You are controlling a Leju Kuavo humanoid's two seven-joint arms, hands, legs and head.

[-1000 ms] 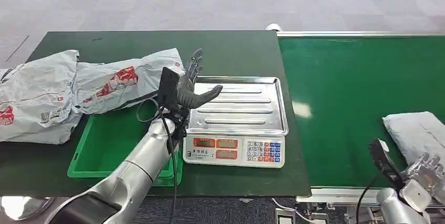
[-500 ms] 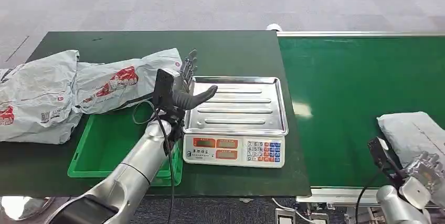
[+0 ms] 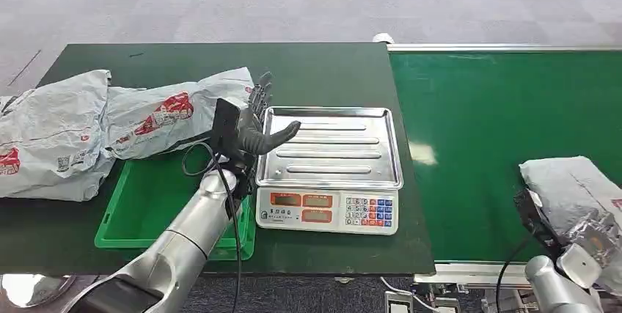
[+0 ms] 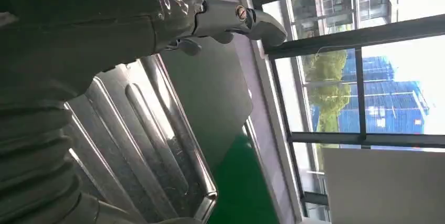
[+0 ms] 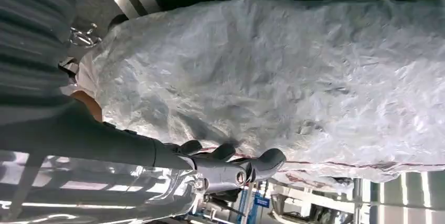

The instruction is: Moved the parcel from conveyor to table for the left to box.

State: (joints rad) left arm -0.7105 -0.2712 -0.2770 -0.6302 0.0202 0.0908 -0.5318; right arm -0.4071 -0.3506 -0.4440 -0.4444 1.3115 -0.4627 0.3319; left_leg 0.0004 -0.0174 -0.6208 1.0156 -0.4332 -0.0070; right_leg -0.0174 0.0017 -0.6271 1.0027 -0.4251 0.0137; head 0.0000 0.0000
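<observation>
A grey plastic parcel (image 3: 568,185) lies on the green conveyor belt (image 3: 484,130) at the near right. My right hand (image 3: 595,236) is at the parcel's near edge. In the right wrist view its fingers (image 5: 225,163) stretch along the edge of the crinkled parcel (image 5: 273,72) and touch it without closing round it. My left hand (image 3: 253,122) hovers open at the left rim of the scale's steel tray (image 3: 337,148), with its thumb reaching over the tray. The left wrist view shows that hand (image 4: 105,24) empty above the tray (image 4: 152,145).
The scale (image 3: 330,210) stands on the dark green table (image 3: 220,60) beside the belt. A green bin (image 3: 147,203) sits left of the scale under my left arm. Grey printed mail bags (image 3: 95,126) are piled at the table's left.
The parcel has travelled left along the belt and come up against my right hand. My left hand has drifted slightly left and back from the tray.
</observation>
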